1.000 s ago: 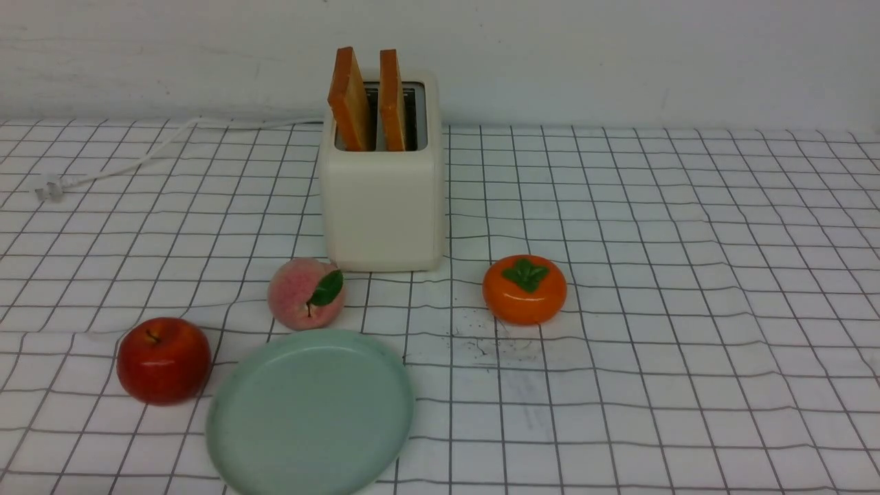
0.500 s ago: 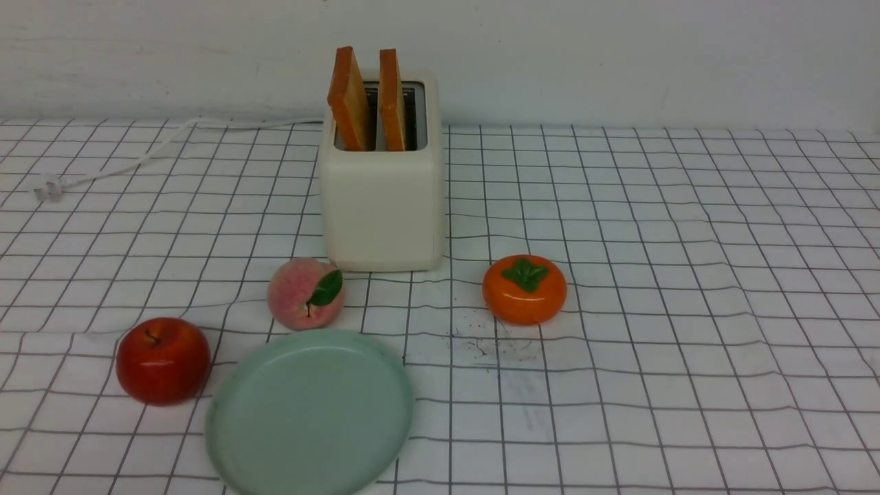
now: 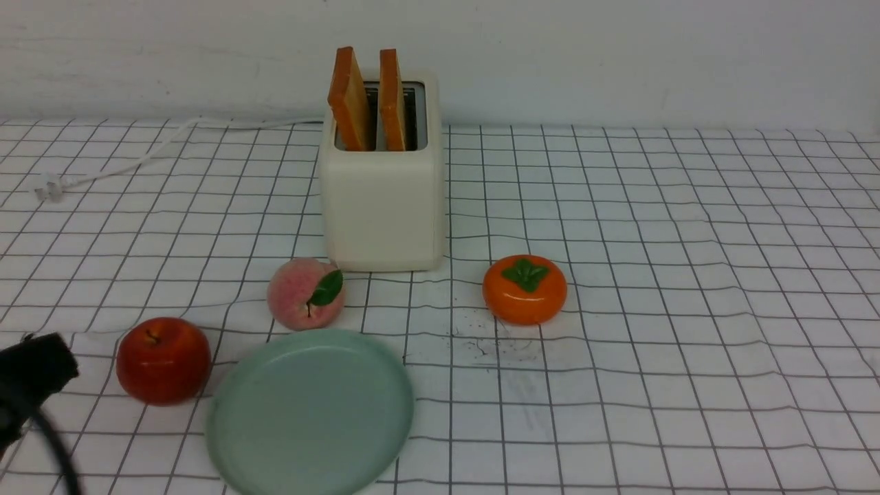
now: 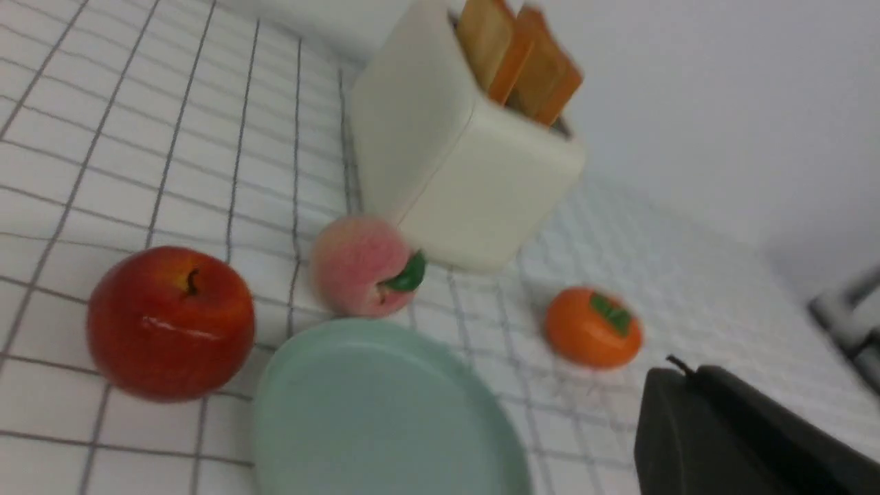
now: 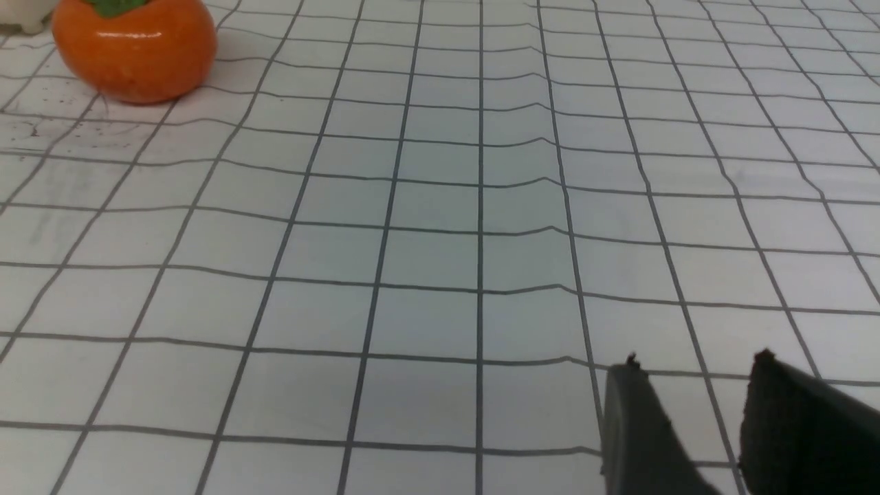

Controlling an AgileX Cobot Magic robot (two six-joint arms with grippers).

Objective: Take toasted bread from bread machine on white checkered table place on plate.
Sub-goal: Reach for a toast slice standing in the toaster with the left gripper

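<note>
Golden toasted bread (image 3: 352, 103) (two slices) stands upright in the bread machine (image 3: 381, 206)

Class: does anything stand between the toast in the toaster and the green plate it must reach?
Yes: the peach sits between the bread machine, holding the toasted bread, and the plate, by the plate's far rim. It is low; a lifted slice could likely pass above.

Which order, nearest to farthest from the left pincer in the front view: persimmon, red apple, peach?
1. Red apple, just beside the left pincer at the near left.
2. Peach, farther back toward the middle.
3. Persimmon, across on the right of centre.
</note>
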